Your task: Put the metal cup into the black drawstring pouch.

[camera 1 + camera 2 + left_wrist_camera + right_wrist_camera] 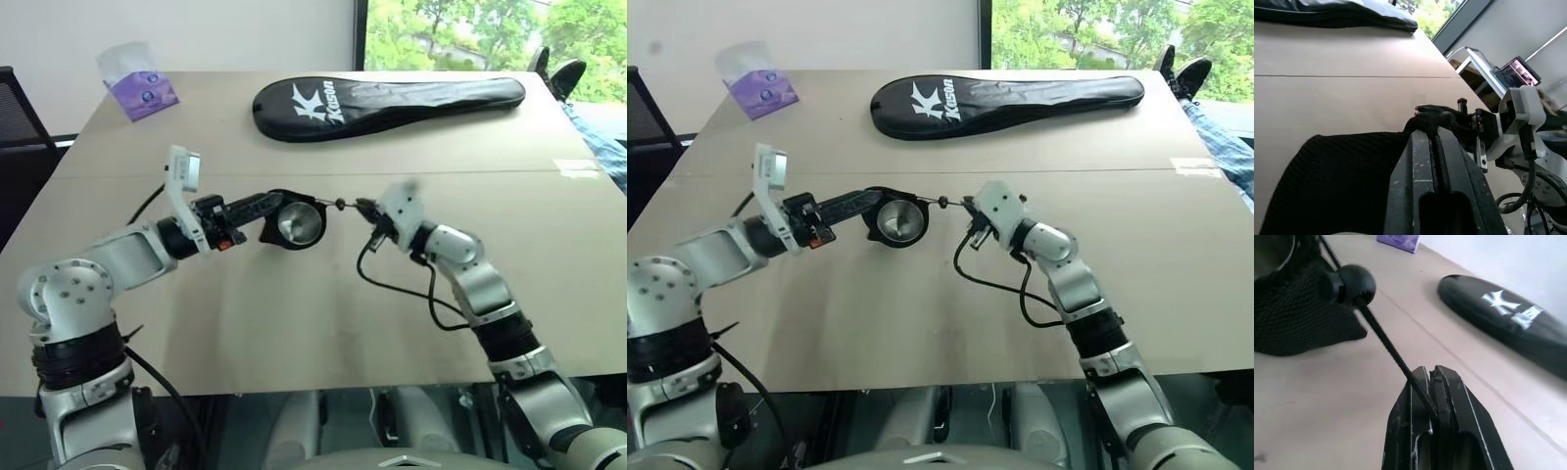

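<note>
White lettering on black racket cover (392, 106), upper centre of the head views.
Reads roughly "Kason", beside a large stylised K logo; seen again partly, unreadable, in the right wrist view. Purple packet (143, 91) at upper left carries round marks, too small to read.

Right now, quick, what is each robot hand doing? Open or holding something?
Left hand: closed, holding the black drawstring pouch at its rim, metal cup inside.
Right hand: closed, pinching the pouch's cord.
</note>
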### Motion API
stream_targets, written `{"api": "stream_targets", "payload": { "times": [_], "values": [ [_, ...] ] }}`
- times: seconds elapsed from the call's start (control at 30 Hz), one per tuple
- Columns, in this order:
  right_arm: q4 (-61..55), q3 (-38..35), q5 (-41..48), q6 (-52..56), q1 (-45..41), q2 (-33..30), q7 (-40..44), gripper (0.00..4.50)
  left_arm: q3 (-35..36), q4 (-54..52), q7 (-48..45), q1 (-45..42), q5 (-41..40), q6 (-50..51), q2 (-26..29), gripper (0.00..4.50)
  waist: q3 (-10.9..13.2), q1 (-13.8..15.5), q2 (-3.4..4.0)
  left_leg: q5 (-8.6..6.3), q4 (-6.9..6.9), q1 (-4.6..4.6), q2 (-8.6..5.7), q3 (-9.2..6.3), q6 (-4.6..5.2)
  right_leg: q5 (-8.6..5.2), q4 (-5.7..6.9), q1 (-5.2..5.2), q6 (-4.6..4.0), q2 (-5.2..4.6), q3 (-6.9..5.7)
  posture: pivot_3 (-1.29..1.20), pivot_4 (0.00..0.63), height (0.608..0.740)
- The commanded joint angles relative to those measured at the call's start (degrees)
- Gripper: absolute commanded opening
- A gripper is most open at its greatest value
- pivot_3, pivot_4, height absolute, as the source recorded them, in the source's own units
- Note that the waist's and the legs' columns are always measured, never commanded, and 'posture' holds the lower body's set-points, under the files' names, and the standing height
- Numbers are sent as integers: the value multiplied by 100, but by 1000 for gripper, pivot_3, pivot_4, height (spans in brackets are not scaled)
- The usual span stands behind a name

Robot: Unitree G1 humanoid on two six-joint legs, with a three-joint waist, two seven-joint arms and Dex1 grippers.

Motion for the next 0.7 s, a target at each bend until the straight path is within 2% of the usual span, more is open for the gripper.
{"api": "stream_targets", "payload": {
  "times": [0.03, 0.1, 0.13, 0.17, 0.23, 0.33, 0.43, 0.7],
  "values": [
    [-892, -233, 16, 536, -558, -263, 142, 0, 328, -331, 232, 189, -440, -268, -155, 861, 0, -19, 0, 0, 0, 0, 0, 0, 0, 0, 0, -1, 0, 1, 0, 0, 150, 740],
    [-1205, -394, 228, 932, -1062, -305, 208, 0, 366, -450, 492, 322, -602, -421, -360, 1745, 0, -14, 0, 0, -1, -1, 2, -3, 0, 0, 0, -2, 0, 1, -1, 0, 150, 740],
    [-1307, -457, 320, 1085, -1335, -325, 261, 0, 369, -499, 637, 371, -594, -527, -468, 2047, 0, -14, 0, 0, -1, -1, 2, -3, 0, 0, -1, -1, 0, 1, 0, 0, 150, 740],
    [-1337, -510, 374, 1167, -1692, -370, 341, 0, 380, -521, 807, 400, -622, -642, -587, 2644, 0, -12, 1, 0, -1, -1, 2, -2, 0, 0, -1, -2, 0, 0, 2, 0, 150, 740],
    [-1293, -596, 480, 1270, -2229, -438, 440, 0, 343, -607, 920, 417, -641, -817, -686, 3351, 0, -3, 0, -1, 1, -1, 2, 0, 2, 1, 0, -2, 0, -1, 3, 0, 150, 740],
    [-1137, -651, 560, 1311, -2746, -486, 470, 0, 345, -625, 1090, 275, -703, -1088, -776, 3351, -3, 26, -5, -10, 0, -3, 0, -6, 16, 1, -3, -1, 0, -2, -6, 0, 150, 740],
    [-1045, -619, 556, 1217, -2836, -533, 483, 0, 266, -586, 1171, 174, -574, -1348, -768, 3351, -5, 76, -9, -10, 0, -3, 0, -7, 18, 1, -7, 2, 0, -4, -9, 0, 150, 740],
    [-965, 32, -24, 484, -2076, -962, 750, 0, -375, -840, 1221, -326, -478, -1735, -887, 3351, -5, 130, -8, -7, 1, -4, -3, -2, 14, 1, -5, 2, -1, -3, -5, 0, 150, 740]
  ]
}}
